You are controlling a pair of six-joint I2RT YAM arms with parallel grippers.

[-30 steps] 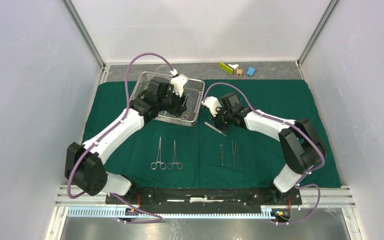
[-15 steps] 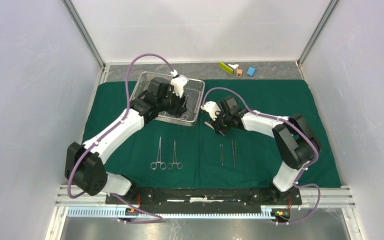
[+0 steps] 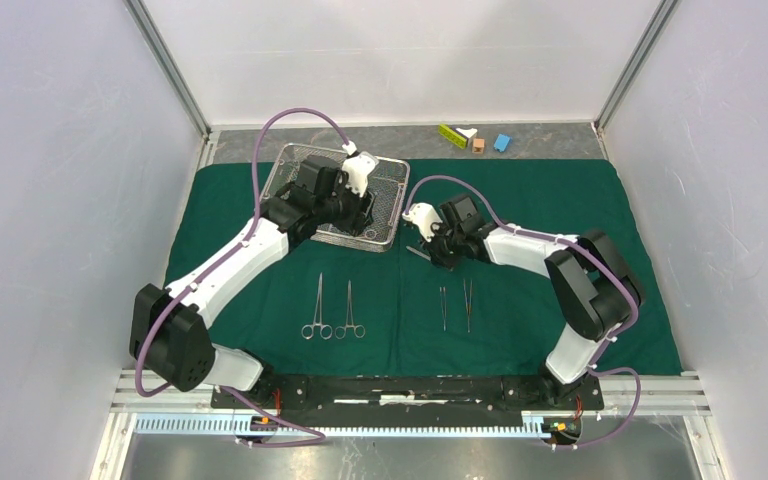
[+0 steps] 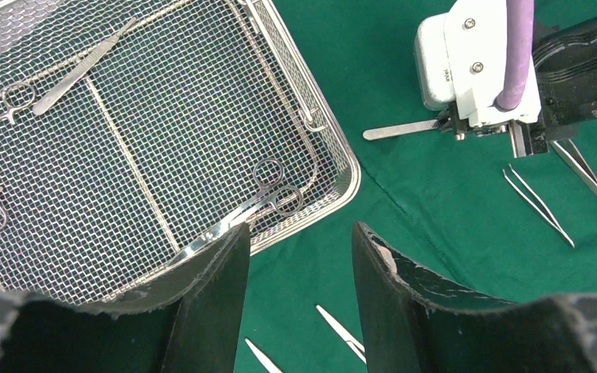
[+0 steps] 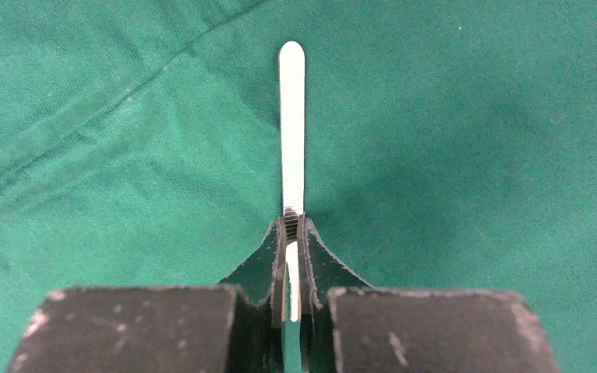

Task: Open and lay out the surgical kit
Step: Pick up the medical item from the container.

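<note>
My right tool (image 5: pixel 293 224) is clamped tight on a flat steel handle (image 5: pixel 291 116). The handle is thin, polished and round-ended, and sticks straight out past the fingertips low over the green cloth (image 3: pixel 560 210); I cannot tell if it touches. My left tool (image 4: pixel 299 237) has its jaws apart and grips nothing, hanging over the near right corner of the wire-mesh tray (image 4: pixel 334 148). The tray sits on the cloth's far left part and has a raised wire rim, a square-grid floor and a divider bar. A ring-handled steel piece (image 4: pixel 268 194) lies against that corner rim, with more slim steel at the tray's far side. The two tools are near each other by the tray corner, so it is tight there. Nearer my bases are two ring-handled clamps (image 3: pixel 317 300) side by side on the left and two tweezers (image 3: pixel 468 305) on the right, with plain cloth between the pairs. Wide plain cloth, matte and creased, lies right of the tweezers. Past the cloth's far edge is a grey surface (image 3: pixel 560 145) strip with small coloured blocks (image 3: pixel 475 138). White walls (image 3: pixel 60 200) close both sides.
</note>
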